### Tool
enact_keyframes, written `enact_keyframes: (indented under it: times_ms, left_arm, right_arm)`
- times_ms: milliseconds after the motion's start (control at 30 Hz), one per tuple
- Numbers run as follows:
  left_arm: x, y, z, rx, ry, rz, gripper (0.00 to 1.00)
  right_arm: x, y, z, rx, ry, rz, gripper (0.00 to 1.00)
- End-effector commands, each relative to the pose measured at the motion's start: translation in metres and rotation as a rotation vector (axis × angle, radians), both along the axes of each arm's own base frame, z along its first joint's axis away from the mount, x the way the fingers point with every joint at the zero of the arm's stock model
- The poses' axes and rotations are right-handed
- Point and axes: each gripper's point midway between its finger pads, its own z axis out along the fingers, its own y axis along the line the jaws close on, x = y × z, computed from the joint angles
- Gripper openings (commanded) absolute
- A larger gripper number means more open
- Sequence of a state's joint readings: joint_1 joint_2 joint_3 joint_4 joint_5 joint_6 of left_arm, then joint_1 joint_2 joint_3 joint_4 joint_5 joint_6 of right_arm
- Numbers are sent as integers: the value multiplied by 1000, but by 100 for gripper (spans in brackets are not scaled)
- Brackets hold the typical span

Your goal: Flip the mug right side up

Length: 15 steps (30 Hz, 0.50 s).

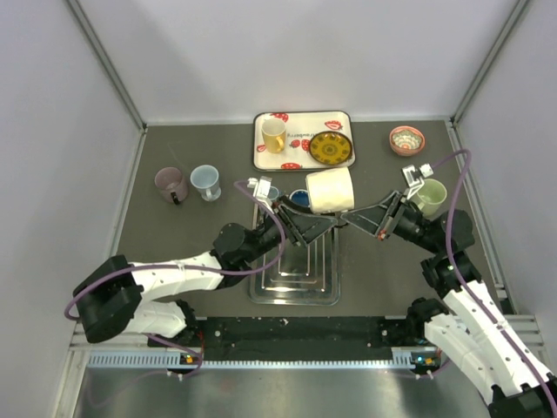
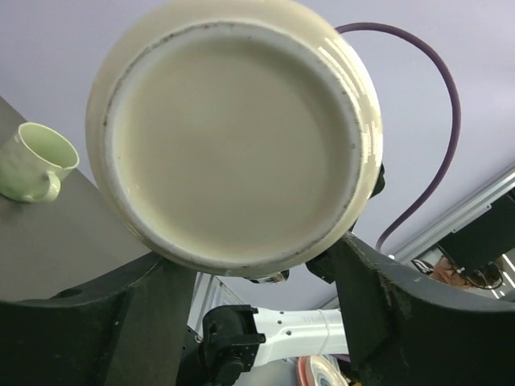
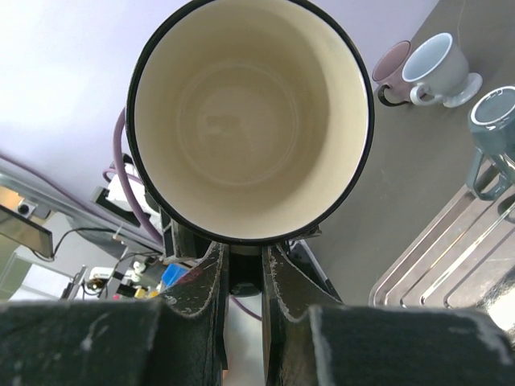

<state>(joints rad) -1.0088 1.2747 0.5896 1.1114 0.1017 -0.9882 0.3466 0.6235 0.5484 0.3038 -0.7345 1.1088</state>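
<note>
Right pincer (image 3: 244,253) clamps the cream mug (image 3: 249,121), tipped sideways.

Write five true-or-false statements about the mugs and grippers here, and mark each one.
1. The cream mug hangs in the air between the two arms. True.
2. The right gripper is wide open. False: it is shut on the cream mug's rim.
3. A yellow mug stands on the patterned tray. True.
4. The green mug sits at the table's left side. False: it sits at the right side.
5. The left wrist view looks into the cream mug. False: it shows the underside.
</note>
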Motion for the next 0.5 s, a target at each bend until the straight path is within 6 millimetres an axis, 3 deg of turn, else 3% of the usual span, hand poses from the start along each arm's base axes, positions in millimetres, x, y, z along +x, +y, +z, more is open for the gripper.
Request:
enact_keyframes:
  times_ms: [0,233,467]
  left_arm:
    - [-16,7,51,-153,-97,-66,65]
    - [-18,12,61,-219,-88,-96,44]
    - [-19,21,71,-284,-71,-111,33]
  right_arm:
    - [-14,0,25,17,-139,27,0]
    - [-14,0,17,-17,-148,24,0]
    - [-13,-2,7,-64,-160,8,0]
